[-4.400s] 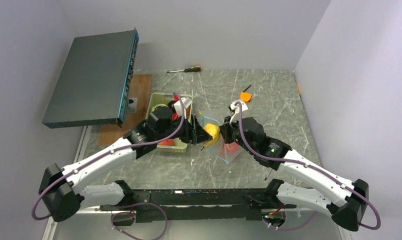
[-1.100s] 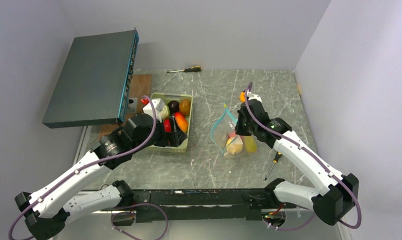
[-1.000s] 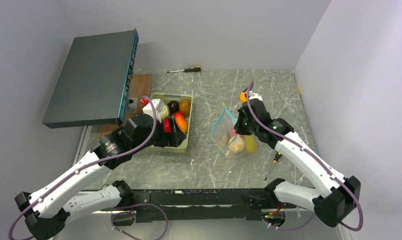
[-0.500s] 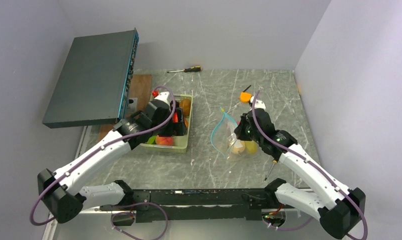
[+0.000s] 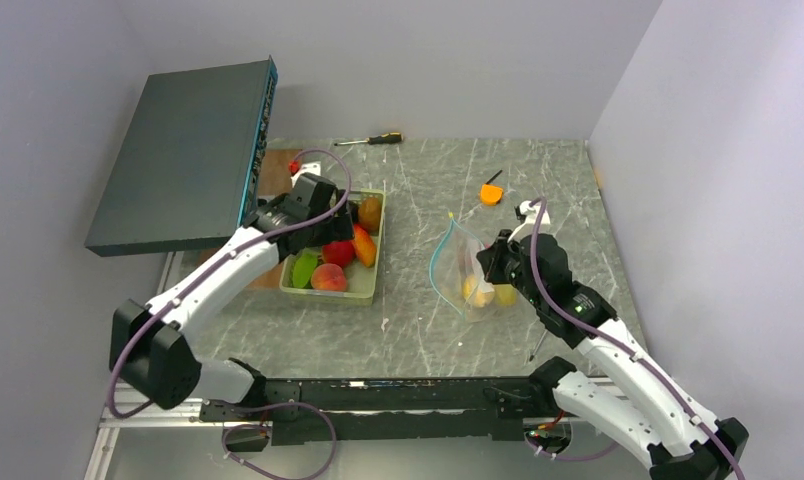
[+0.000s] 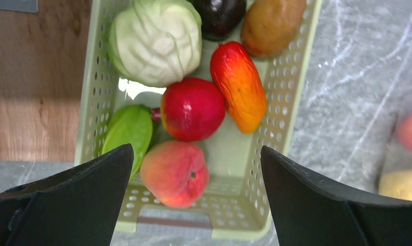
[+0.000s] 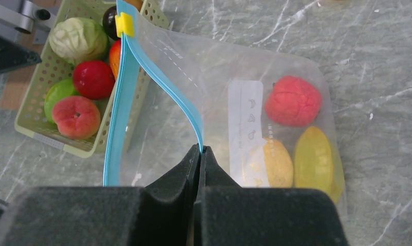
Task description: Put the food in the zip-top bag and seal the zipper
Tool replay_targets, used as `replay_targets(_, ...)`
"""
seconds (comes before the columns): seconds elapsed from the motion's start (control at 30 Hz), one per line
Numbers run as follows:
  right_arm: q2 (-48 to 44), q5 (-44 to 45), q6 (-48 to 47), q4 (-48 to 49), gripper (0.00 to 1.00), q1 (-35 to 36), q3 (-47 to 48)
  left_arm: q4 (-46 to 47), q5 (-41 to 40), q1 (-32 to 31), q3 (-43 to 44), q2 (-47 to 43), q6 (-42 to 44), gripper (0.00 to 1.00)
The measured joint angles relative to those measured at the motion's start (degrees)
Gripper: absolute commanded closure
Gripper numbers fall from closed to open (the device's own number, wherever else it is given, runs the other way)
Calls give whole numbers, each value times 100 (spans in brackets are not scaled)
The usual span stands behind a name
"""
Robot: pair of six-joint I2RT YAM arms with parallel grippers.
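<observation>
The clear zip-top bag (image 7: 255,102) (image 5: 470,275) lies right of centre, mouth held open. It holds a red fruit (image 7: 293,101) and two yellow ones (image 7: 275,163). My right gripper (image 7: 200,149) (image 5: 486,264) is shut on the teal-blue zipper (image 7: 165,82), lifting one lip; a yellow slider (image 7: 124,24) sits at its far end. My left gripper (image 6: 196,205) (image 5: 340,212) is open and empty above the food in the pale green tray (image 6: 291,92) (image 5: 376,282): a white cabbage (image 6: 155,41), red apple (image 6: 192,108), peach (image 6: 174,173), orange-red mango (image 6: 239,85), green piece (image 6: 126,131), dark purple and brown pieces.
A tilted dark flat box (image 5: 183,155) overhangs the back left, above a wooden board (image 5: 279,170). A screwdriver (image 5: 370,140) lies at the back, a small orange tool (image 5: 491,192) behind the bag, another screwdriver (image 5: 534,345) by the right arm. Walls close the sides.
My left gripper has moved back over the tray's far end, uncovering the peach and green piece. My right gripper has shifted slightly right, still holding the bag's lip.
</observation>
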Motion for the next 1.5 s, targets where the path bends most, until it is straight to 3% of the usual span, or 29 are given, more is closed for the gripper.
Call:
replay_targets(0.4, -350, 208, -114, 153, 100, 282, -125, -146, -938, 90, 1176, 1937, -393, 0)
replay_targets(0.9, -417, 422, -116, 256, 100, 490, -256, -549, -1742, 90, 1327, 2649, -1036, 0)
replay_targets(1.5, -345, 452, -116, 256, 100, 490, -256, -98, -2118, 90, 1272, 2734, -743, 0)
